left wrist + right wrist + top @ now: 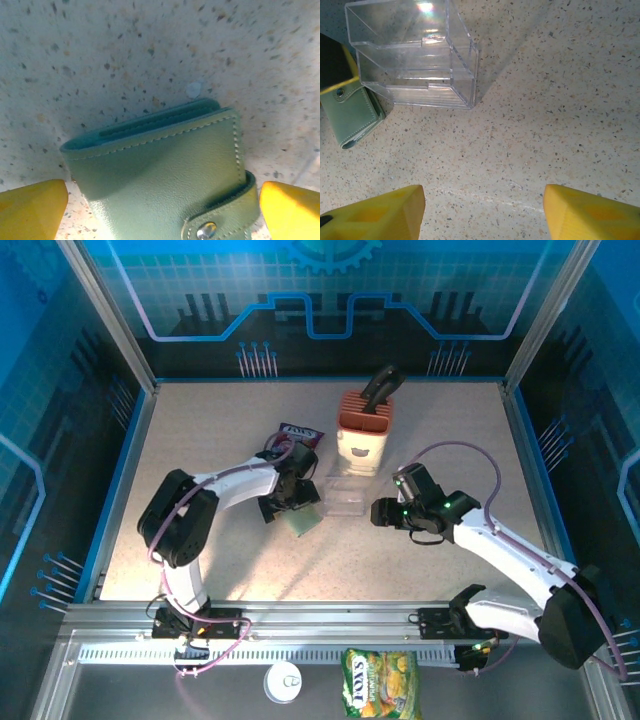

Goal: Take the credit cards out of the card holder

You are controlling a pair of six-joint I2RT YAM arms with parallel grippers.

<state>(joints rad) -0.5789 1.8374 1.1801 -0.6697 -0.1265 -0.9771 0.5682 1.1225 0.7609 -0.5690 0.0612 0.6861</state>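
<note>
The card holder [160,170] is a grey-green wallet lying folded shut on the table, its strap snapped down. It lies left of the table's middle [303,521]. My left gripper [160,215] is open and low over it, one yellow finger [30,210] on each side of the holder and neither pressing on it. The credit cards are hidden. My right gripper [482,210] is open over bare table, with nothing between its fingers. It hangs right of the middle [378,512]. From the right wrist, the card holder [351,117] lies at the far left.
A clear plastic box [345,495] stands between the two grippers, close beside the card holder [415,55]. Behind it stand a tall peach slotted block [363,430] and a purple snack packet [297,436]. A green-yellow packet [380,685] lies past the near rail.
</note>
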